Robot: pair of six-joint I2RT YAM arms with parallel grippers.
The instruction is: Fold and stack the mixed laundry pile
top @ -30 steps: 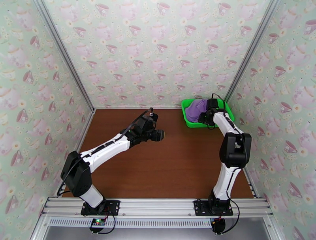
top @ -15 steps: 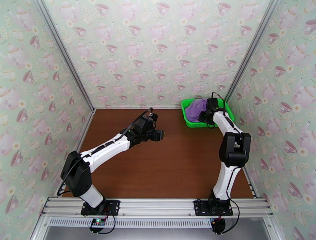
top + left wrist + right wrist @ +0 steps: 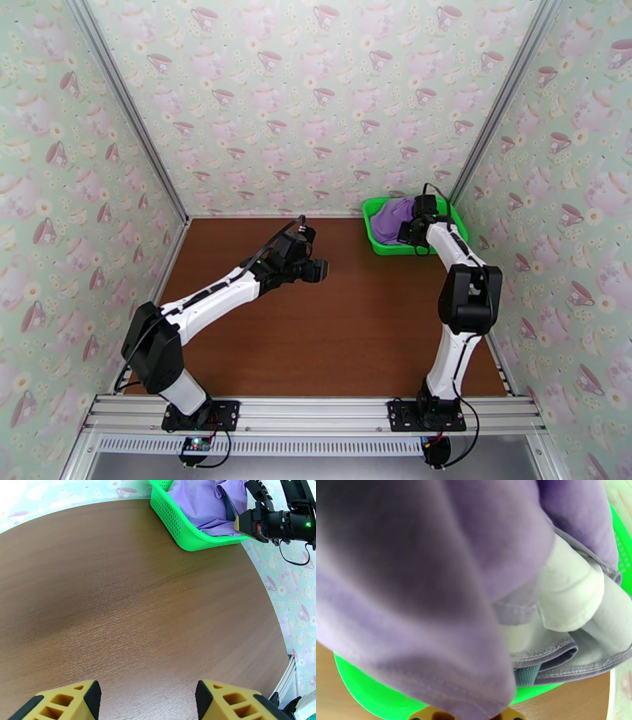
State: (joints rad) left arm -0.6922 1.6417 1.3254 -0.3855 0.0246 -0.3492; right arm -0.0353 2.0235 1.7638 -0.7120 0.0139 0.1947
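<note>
Laundry pile [image 3: 205, 507] in green basket [image 3: 170, 523]. Right gripper [image 3: 406, 231] closed inside basket, seemingly pinching purple shirt [image 3: 414, 598]. Lift high, clear rim; pale garment [image 3: 572, 598] beneath may drag. Left gripper [image 3: 148, 701] wide open, empty, well left of basket.

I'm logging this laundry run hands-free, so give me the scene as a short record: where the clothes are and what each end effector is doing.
laundry: purple shirt on top, paler cloth beneath it
container: green basket, far right corner of the table
left end effector: open, empty, above the wood table
right end effector: shut, down at the purple shirt in the basket; whether it pinches cloth is hidden
progress: laundry in the basket, not yet folded
</note>
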